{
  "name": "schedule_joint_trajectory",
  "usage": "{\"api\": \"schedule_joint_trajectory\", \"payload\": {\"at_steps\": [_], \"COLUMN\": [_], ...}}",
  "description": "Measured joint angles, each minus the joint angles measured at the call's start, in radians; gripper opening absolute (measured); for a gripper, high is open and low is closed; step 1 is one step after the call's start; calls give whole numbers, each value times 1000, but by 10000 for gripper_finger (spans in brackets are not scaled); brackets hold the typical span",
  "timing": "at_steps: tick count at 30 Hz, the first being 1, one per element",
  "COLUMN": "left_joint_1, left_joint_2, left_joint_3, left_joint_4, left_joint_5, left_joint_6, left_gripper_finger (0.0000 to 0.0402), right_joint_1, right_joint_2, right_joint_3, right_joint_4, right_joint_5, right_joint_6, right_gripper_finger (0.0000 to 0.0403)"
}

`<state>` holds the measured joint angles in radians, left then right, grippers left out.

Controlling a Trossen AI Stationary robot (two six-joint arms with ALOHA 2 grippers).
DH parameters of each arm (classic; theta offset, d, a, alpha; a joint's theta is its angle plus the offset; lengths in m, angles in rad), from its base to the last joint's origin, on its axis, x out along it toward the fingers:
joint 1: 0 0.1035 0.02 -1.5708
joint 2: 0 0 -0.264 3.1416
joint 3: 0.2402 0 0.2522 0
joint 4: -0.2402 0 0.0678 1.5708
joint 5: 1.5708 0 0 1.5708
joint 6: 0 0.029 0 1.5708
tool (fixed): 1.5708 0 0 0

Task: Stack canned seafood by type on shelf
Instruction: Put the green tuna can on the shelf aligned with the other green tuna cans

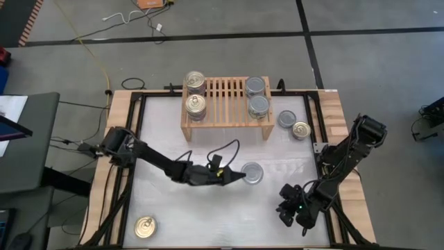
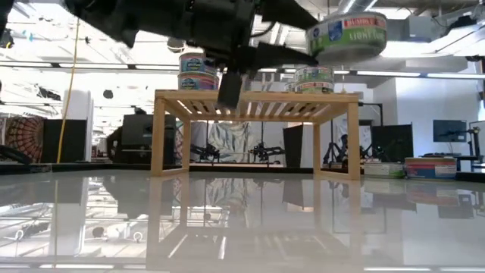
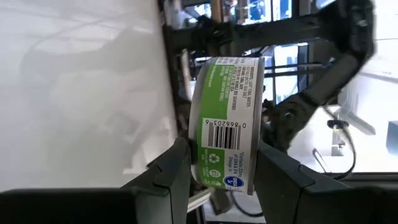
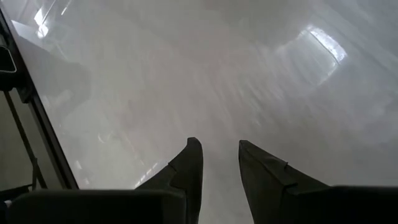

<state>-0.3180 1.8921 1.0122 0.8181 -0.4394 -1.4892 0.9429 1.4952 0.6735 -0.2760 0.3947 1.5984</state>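
Overhead, the left gripper (image 1: 244, 174) has its jaws clamped on one silver-topped can (image 1: 252, 173), lifted off the bench (image 1: 208, 215) at centre. The shelf (image 1: 225, 123) at 12 o'clock carries two gold-topped stacks (image 1: 195, 94) and two silver stacks (image 1: 257, 96). Two cans (image 1: 294, 125) lie at 2 o'clock, one gold can (image 1: 144, 226) at 7. The right gripper (image 4: 219, 163) waits at 4 o'clock, jaws narrowly apart.

White table top (image 1: 208, 215) with wooden edge strips (image 1: 341, 118), set on grey floor (image 1: 374, 55) crossed by dark lines. Yellow cable (image 1: 90, 52) trails across the floor; white cable (image 1: 128, 17) near an orange object (image 1: 151, 3), possibly a box. Dark desk (image 1: 28, 139) beside the table. Low view: monitors (image 2: 449, 130) in background.
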Motion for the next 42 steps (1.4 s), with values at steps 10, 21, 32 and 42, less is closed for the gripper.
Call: {"api": "schedule_joint_trajectory", "payload": {"at_steps": [10, 21, 32, 42], "left_joint_1": [105, 281, 443, 514], "left_joint_2": [-220, -397, -403, -403], "left_joint_3": [0, 0, 0, 0], "left_joint_4": [-261, -474, -545, -578], "left_joint_5": [70, 175, 303, 294], "left_joint_6": [127, 188, 183, 195], "left_gripper_finger": [140, 140, 139, 139], "right_joint_1": [-60, -145, -218, -253], "right_joint_2": [0, -15, -18, -18], "right_joint_3": [0, -1, -1, -1], "right_joint_4": [0, -8, -34, -45], "right_joint_5": [0, 0, 0, 0], "right_joint_6": [-26, -45, -55, -62], "right_gripper_finger": [127, 127, 127, 127]}}
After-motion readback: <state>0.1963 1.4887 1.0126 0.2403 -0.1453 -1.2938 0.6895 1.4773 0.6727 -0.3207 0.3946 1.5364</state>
